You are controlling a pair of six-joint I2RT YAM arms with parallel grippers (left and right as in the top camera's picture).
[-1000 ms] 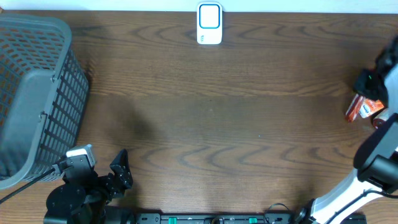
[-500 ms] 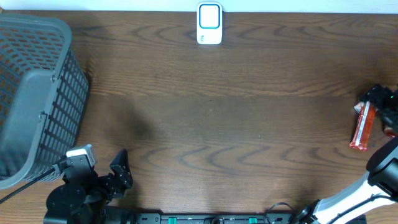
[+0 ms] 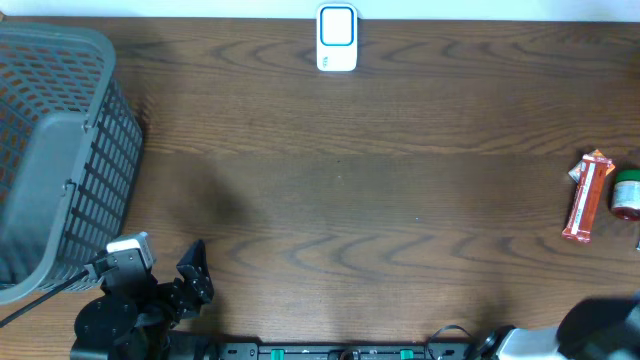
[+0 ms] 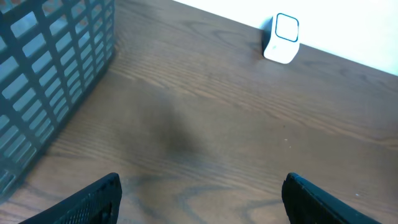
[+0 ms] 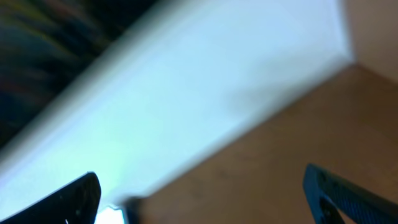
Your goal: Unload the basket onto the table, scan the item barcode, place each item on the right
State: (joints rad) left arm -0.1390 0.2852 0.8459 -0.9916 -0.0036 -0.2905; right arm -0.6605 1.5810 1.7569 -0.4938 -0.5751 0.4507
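Item: We find the red-orange wrapped bar (image 3: 586, 196) only in the overhead view. It lies flat on the brown wooden table (image 3: 380, 200) close to the right edge, its long side running towards the far edge, with no hand on it.
Beside the item: A small round green-and-red object (image 3: 626, 195) sits just beside the bar and is cut off by the edge of the picture. We cannot tell what it is, or whether the two touch.
Scanner: The white box-shaped scanner with a blue-rimmed window (image 3: 337, 38) stands at the middle of the table's far edge, well apart from the bar. From overhead we see it from above. The left wrist view shows it upright, from the side.
Basket: The grey plastic lattice basket (image 3: 60, 150) fills the table's left side. The overhead view takes in its rim and inside; the left wrist view gives only its outer lattice wall.
Left hand: In the left wrist view the left hand (image 4: 202, 199) stands wide, its two dark fingertips (image 4: 93, 199) at the bottom corners with bare table between them. From overhead, the left arm (image 3: 140, 305) sits at the near left corner, beside the basket.
Right hand: The right wrist view is heavily blurred, yet the right hand (image 5: 205, 196) shows its fingertips (image 5: 68, 199) wide apart with nothing between. Overhead, only part of the right arm (image 3: 605, 330) shows, at the lower right corner.
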